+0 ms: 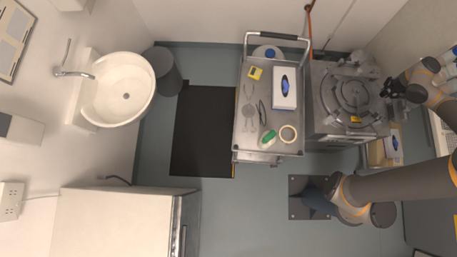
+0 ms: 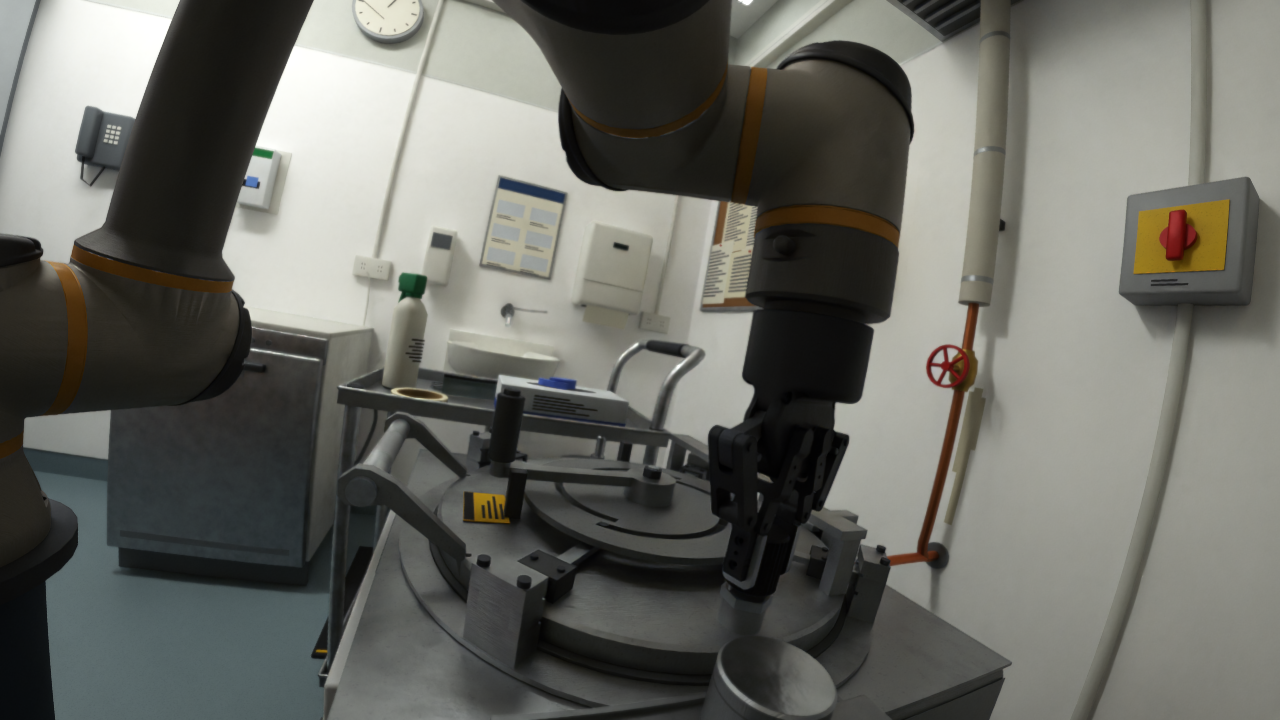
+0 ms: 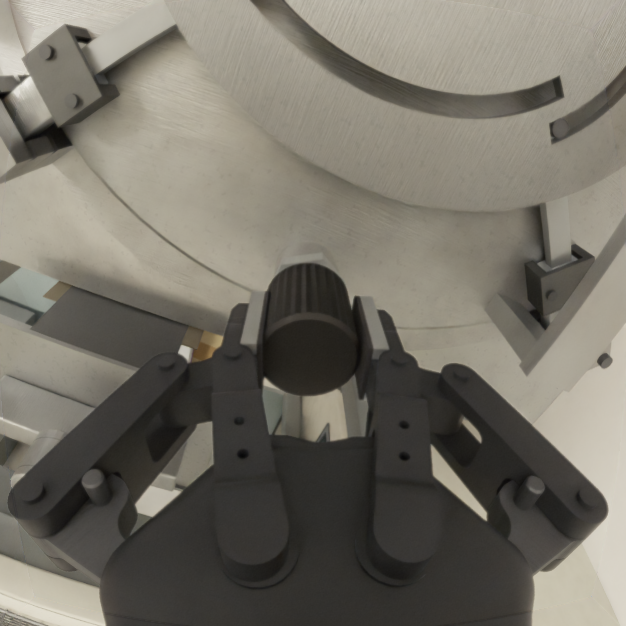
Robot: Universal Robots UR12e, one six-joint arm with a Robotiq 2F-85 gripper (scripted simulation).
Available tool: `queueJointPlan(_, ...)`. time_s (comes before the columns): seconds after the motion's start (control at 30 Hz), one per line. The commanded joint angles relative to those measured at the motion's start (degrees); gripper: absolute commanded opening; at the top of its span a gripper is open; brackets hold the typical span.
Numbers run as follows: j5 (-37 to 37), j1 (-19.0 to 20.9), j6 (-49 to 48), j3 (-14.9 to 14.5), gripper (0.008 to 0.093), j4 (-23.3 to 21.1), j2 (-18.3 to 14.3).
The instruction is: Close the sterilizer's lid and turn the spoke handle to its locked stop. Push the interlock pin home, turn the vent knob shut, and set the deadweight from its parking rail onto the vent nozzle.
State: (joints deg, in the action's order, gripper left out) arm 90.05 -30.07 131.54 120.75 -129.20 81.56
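Note:
The dark ribbed vent knob (image 3: 309, 327) is mostly hidden behind my fingers in the second side camera, and it shows plainly only in the wrist camera. I grip this knob with my gripper (image 3: 309, 330) (image 2: 750, 582), which points straight down at the near right rim of the sterilizer's lid (image 2: 618, 573) (image 1: 351, 98). The lid lies flat and closed on the steel body. The spoke handle (image 2: 537, 470) sits on the lid's centre with its black grip upright. A round steel deadweight (image 2: 774, 681) stands just in front of my gripper.
Behind the sterilizer a steel trolley (image 1: 269, 107) carries a glove box, a tape roll and a white bottle. An orange pipe with a red valve (image 2: 949, 365) runs down the right wall. My arm's base (image 1: 309, 196) stands on the floor beside the sterilizer.

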Motion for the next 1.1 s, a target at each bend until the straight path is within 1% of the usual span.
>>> queueJointPlan(0.0, 0.0, 0.0, 0.7, 0.0, 0.008, 0.0, 0.0)
queueJointPlan(0.53, 0.0, 0.0, 11.4, 0.0, 0.008, 0.0, 0.0)
queueJointPlan(1.07, 0.0, 0.0, 17.6, 0.0, 0.008, 0.0, 0.0)
